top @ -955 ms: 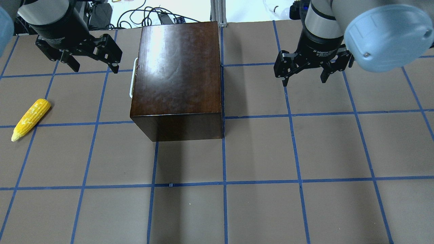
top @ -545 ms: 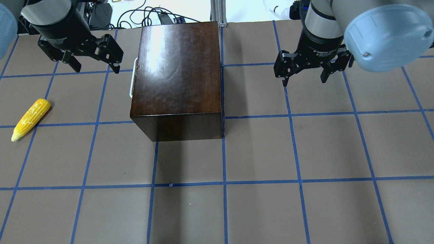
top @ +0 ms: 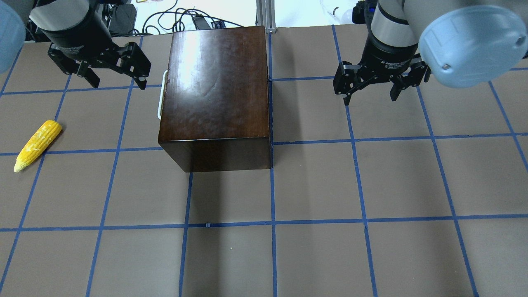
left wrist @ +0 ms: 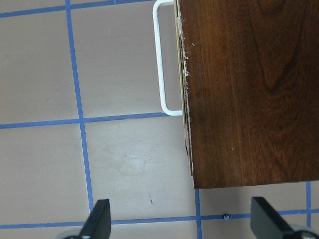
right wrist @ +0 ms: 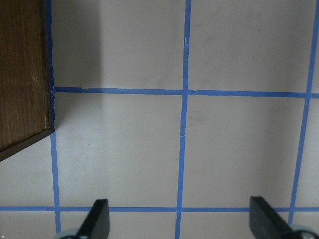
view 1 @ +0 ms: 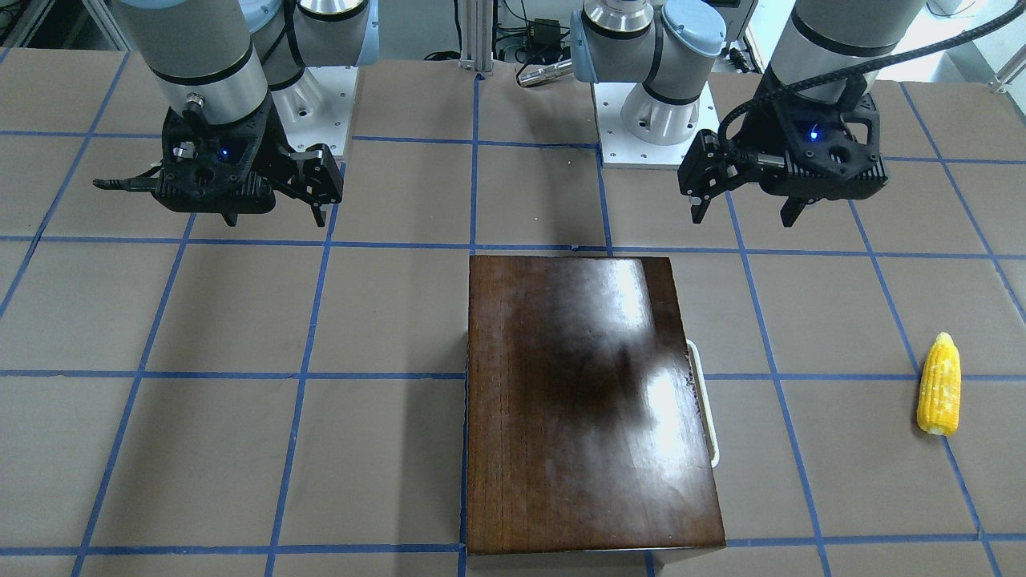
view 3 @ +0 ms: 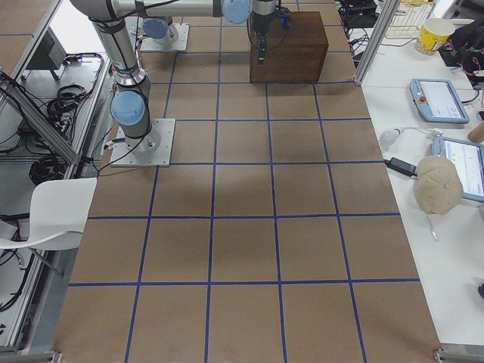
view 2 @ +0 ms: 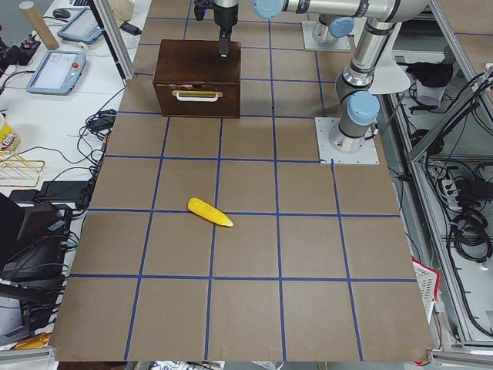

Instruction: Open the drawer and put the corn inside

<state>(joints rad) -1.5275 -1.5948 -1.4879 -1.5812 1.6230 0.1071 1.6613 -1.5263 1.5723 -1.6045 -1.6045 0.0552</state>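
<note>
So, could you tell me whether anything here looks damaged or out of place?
Only minor wear: the box has pale chips along its top edge by the white handle. The drawer sits shut and the corn lies flat, intact.

Work surface: a brown table divided into squares by blue tape lines. A white side bench runs along one edge; it carries a tablet-style pendant and a yellow cup. A white chair stands at the opposite side. Black cables lie near an aluminium post.
</note>
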